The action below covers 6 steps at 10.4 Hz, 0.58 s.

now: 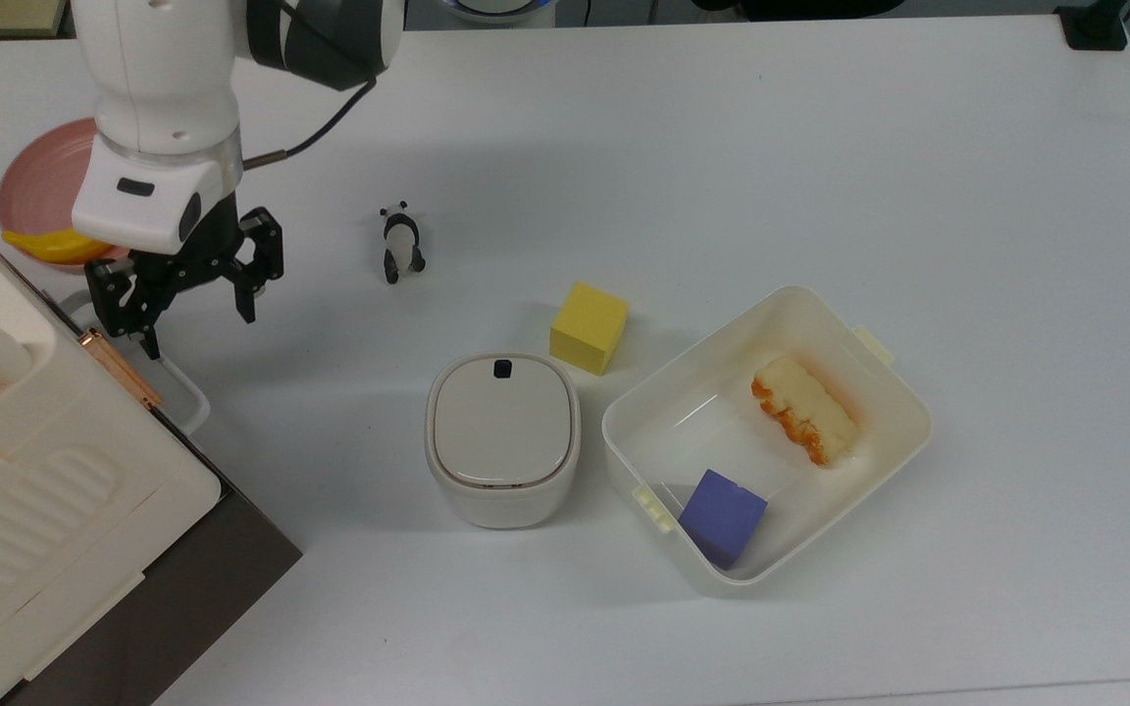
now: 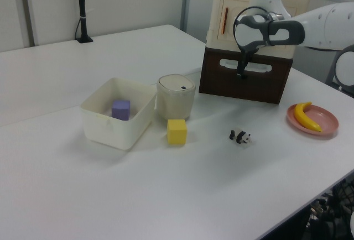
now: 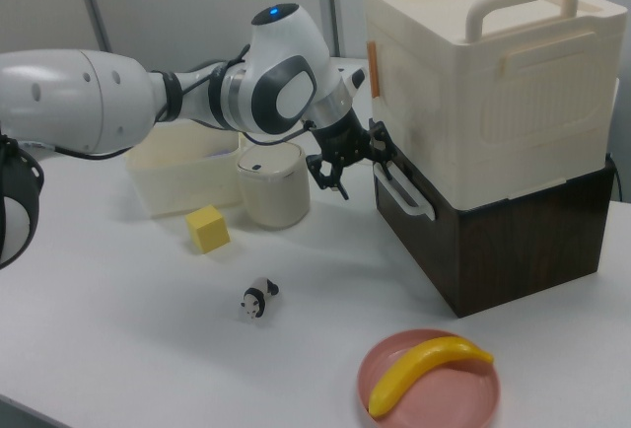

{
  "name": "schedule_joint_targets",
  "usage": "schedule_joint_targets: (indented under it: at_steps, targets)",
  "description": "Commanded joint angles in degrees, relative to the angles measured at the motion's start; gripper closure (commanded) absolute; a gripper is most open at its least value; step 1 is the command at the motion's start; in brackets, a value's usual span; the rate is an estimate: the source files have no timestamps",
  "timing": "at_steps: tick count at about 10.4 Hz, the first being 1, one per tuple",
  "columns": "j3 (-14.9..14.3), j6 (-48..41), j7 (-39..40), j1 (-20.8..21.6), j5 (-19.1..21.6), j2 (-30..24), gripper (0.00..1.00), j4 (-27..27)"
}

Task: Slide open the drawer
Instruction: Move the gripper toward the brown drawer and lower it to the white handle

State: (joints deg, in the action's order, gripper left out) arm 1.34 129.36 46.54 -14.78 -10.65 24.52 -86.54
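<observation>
My gripper, fingers spread, empty, hovers at white loop handle of closed dark drawer, under cream case. Risk, my judgement: fingertip misses loop, jams drawer front, shoves stack.

banana on pink plate | toy panda | yellow cube | purple cube in open white box

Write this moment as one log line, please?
gripper: open, at handle | drawer: closed | handle: not yet gripped | next: probably close, pull
</observation>
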Motion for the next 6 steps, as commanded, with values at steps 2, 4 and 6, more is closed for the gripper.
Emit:
schedule_joint_targets:
  at_steps: [2,4,6]
  targets:
    - [-0.03,5.47,0.75,-0.69,-3.76,1.49,0.24,-0.82]
    - [-0.03,5.55,0.75,-0.78,-4.12,1.67,0.39,-0.73]
    - [0.06,5.55,0.22,-0.78,-4.03,1.75,0.45,-0.38]
